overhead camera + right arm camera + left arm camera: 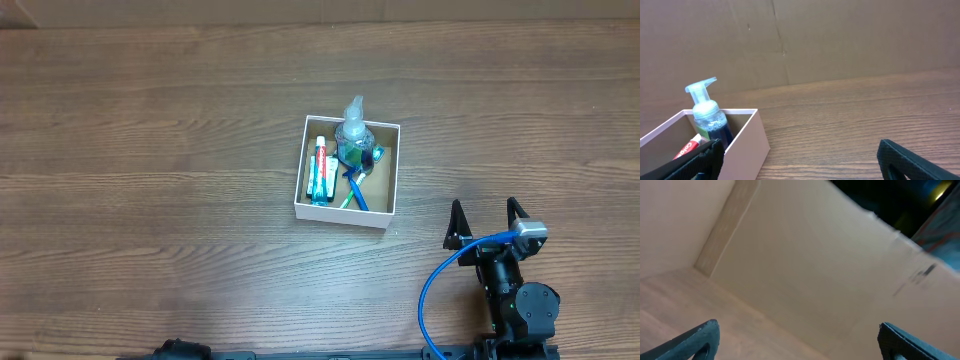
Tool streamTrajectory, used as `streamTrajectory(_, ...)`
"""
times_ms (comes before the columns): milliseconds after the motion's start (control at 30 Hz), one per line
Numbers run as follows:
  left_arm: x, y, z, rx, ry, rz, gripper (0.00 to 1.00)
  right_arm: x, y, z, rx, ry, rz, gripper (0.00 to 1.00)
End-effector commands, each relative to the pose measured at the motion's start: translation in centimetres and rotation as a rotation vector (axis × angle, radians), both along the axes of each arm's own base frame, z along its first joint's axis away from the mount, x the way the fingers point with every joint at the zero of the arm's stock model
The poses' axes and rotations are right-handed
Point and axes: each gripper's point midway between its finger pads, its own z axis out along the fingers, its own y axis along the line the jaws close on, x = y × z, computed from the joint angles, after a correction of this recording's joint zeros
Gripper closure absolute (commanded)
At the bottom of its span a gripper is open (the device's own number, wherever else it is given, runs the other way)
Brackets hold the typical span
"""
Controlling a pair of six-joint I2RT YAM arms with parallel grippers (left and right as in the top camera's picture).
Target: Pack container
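The container (345,214) is a shallow square cardboard box with white walls at the table's middle. Inside it lie a toothpaste tube (319,170), a blue toothbrush (356,192) and a clear pump bottle (353,135) with dark blue liquid. In the right wrist view the container's wall (747,145) and the pump bottle (707,112) show at the left. My right gripper (484,215) is open and empty, to the container's lower right; its fingers frame bare table (799,165). My left gripper (799,341) is open and empty, facing a plain tan surface.
A blue cable (440,280) loops beside the right arm near the front edge. A brown cardboard wall (840,40) stands behind the table. The left arm barely shows at the overhead view's bottom edge (180,352).
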Motion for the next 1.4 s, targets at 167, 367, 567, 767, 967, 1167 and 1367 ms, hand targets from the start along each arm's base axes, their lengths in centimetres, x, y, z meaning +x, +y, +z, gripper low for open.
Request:
streamTrajectory(167,-3.2,0.8,-4.0,0.004,-0.070,0.009,0.00,0.0,-0.1,-0.1,-0.003,-0.006,-0.007,0.00)
streamTrajectory(367,-2.0,0.5,-9.2,0.031,0.065,0.014,0.00,0.0,-0.1,-0.1,-0.003,-0.006,-0.007,0.00)
streamTrajectory(567,-0.4,0.8,-15.5,0.086,0.327,0.050,0.00,0.0,-0.1,-0.1,-0.003,-0.006,-0.007,0.00)
streamTrajectory(767,2.5,1.3,-17.8,0.110,0.413,0.117,0.00,0.0,-0.2,-0.1,-0.003,-0.006,-0.008,0.00)
streamTrajectory(967,8.9,-0.3,-17.4,0.081,0.301,0.099,0.00,0.0,-0.1,-0.1,-0.003,-0.006,-0.007,0.00)
streamTrajectory(1167,16.5,-4.1,-17.4,0.041,0.082,-0.041,0.00,0.0,-0.2,-0.1,-0.003,-0.006,-0.008,0.00)
streamTrajectory(1367,20.6,-5.8,-21.2,0.060,-0.006,-0.093,0.00,0.0,-0.1,-0.1,-0.003,-0.006,-0.007,0.00)
